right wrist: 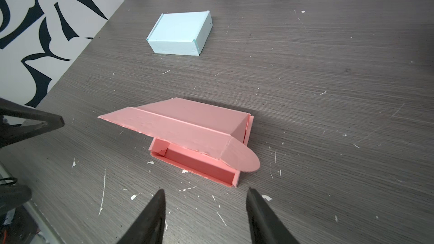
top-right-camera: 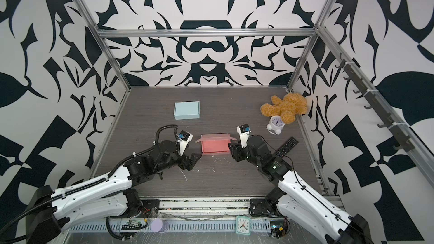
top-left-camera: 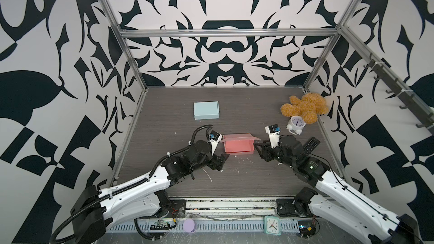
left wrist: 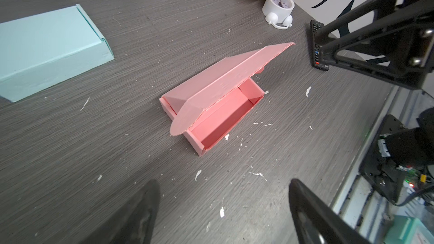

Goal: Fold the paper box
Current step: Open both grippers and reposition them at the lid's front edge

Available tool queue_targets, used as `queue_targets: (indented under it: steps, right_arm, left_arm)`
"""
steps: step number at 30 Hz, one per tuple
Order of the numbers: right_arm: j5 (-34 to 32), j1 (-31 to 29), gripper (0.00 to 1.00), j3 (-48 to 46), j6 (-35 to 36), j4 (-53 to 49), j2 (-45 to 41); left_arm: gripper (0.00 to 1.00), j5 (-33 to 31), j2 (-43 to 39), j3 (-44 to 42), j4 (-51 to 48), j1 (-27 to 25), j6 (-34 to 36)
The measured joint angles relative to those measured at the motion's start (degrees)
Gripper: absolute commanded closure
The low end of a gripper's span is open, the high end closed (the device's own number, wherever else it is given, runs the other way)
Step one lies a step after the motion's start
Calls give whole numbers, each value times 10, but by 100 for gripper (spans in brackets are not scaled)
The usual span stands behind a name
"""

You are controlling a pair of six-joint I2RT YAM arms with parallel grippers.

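The pink paper box (top-left-camera: 238, 149) lies on the dark table between my two grippers. Its tray is open toward the front, and its lid (left wrist: 234, 76) stands half raised over it, with a rounded ear flap (right wrist: 244, 160) sticking out at each end. My left gripper (top-left-camera: 223, 161) sits just left of the box's front corner, open and holding nothing. In its wrist view the gripper (left wrist: 224, 181) shows only bare table between the fingers. My right gripper (top-left-camera: 259, 152) is just right of the box, also open and empty. In the right wrist view this gripper (right wrist: 206, 190) stops short of the tray's front wall.
A closed light blue box (top-left-camera: 206, 110) rests farther back. A brown teddy bear (top-left-camera: 305, 107), a white alarm clock (top-left-camera: 296, 124) and a black remote (top-left-camera: 311, 147) lie at the right. White paper scraps dot the table (top-left-camera: 234, 184). A teal clock (top-left-camera: 272, 225) sits on the front rail.
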State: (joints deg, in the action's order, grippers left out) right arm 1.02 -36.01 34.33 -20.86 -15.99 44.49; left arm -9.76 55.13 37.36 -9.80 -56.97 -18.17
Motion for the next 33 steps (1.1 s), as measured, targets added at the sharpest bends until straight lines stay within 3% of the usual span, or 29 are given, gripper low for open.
queue_targets:
  steps: [6,16,22,33]
  right_arm:
    - [7,0,42,89,0,-45,45]
    - [29,26,40,189,44,-69,212]
    - [56,62,40,190,58,-63,275]
    - [83,72,41,185,62,-30,313]
  left_arm:
    - [12,13,58,116,-83,32,-38]
    - [18,140,214,210,-115,169,-71]
    - [19,167,289,225,-117,183,-71]
    - [23,190,335,225,-108,188,-72]
